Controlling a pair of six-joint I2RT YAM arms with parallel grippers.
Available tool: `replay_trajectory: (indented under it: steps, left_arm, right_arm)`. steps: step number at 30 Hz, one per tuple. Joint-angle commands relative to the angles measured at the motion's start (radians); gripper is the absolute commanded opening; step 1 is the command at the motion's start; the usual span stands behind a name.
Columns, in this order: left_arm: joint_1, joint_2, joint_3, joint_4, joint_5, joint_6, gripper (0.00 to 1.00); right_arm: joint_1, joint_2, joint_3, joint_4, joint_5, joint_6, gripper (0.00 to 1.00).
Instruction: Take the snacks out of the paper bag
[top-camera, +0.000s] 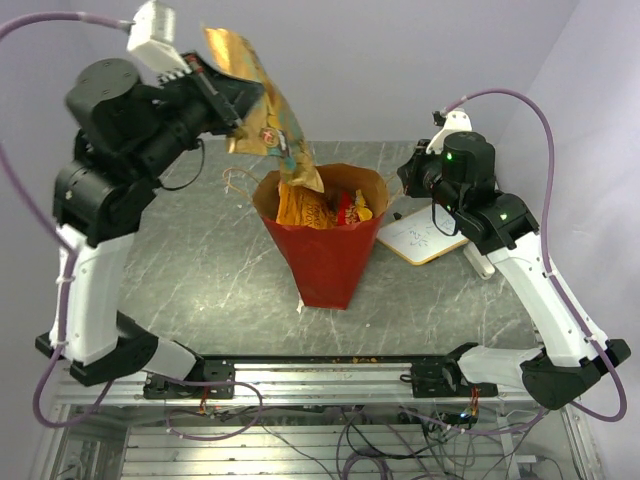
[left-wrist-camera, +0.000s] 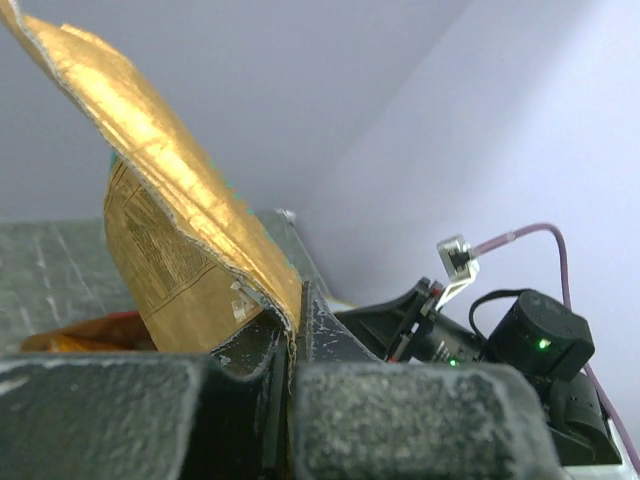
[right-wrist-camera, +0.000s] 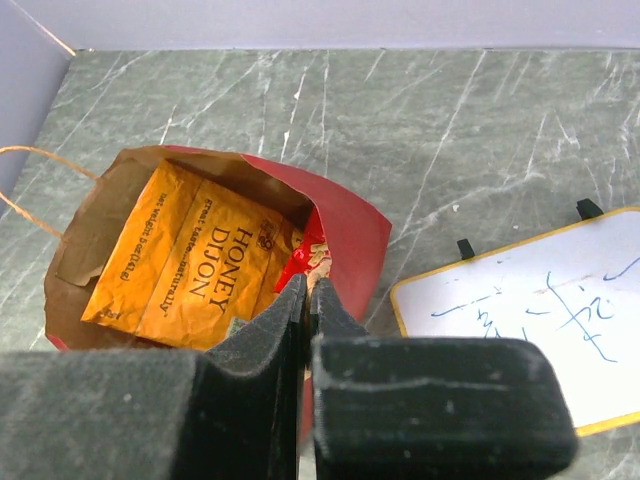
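Note:
My left gripper (top-camera: 236, 122) is shut on a gold chip bag (top-camera: 262, 100) and holds it high, its lower end hanging at the mouth of the paper bag (top-camera: 325, 262). In the left wrist view the gold bag (left-wrist-camera: 175, 200) stands up from my closed left gripper (left-wrist-camera: 290, 330). The paper bag is red outside, brown inside, and stands upright mid-table. My right gripper (right-wrist-camera: 308, 288) is shut on its right handle. Inside lie an orange Honey Dijon packet (right-wrist-camera: 190, 265) and a red packet (right-wrist-camera: 298, 258).
A flat white board with a yellow frame (top-camera: 425, 236) lies right of the paper bag, also in the right wrist view (right-wrist-camera: 540, 310). The bag's other brown twisted handle sticks out on its left side. Grey marble-patterned table; walls behind and right.

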Motion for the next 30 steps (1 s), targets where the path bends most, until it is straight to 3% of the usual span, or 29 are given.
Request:
replay_trajectory:
  steps: [1, 6, 9, 14, 24, 30]
  left_arm:
    - [0.001, -0.082, 0.048, -0.013, -0.233, 0.082, 0.07]
    - [0.001, -0.153, 0.022, -0.136, -0.468, 0.065, 0.07]
    - [0.0, -0.174, 0.031, -0.288, -0.682, -0.051, 0.07]
    - [0.001, -0.248, -0.087, -0.38, -0.905, -0.126, 0.07]
    - [0.018, -0.158, -0.295, -0.385, -0.974, -0.124, 0.07]
    - [0.248, -0.159, -0.525, -0.189, -0.719, -0.147, 0.07]
  right_arm:
    - [-0.01, -0.028, 0.016, 0.084, 0.016, 0.0, 0.0]
    - [-0.01, -0.017, 0.025, 0.08, 0.005, -0.003, 0.0]
    - [-0.011, -0.009, 0.026, 0.08, -0.003, 0.0, 0.0]
    - [-0.01, 0.004, 0.03, 0.079, -0.016, 0.007, 0.0]
    - [-0.011, 0.015, 0.033, 0.067, -0.013, 0.009, 0.0]
    - [-0.011, 0.008, 0.025, 0.061, -0.002, 0.013, 0.0]
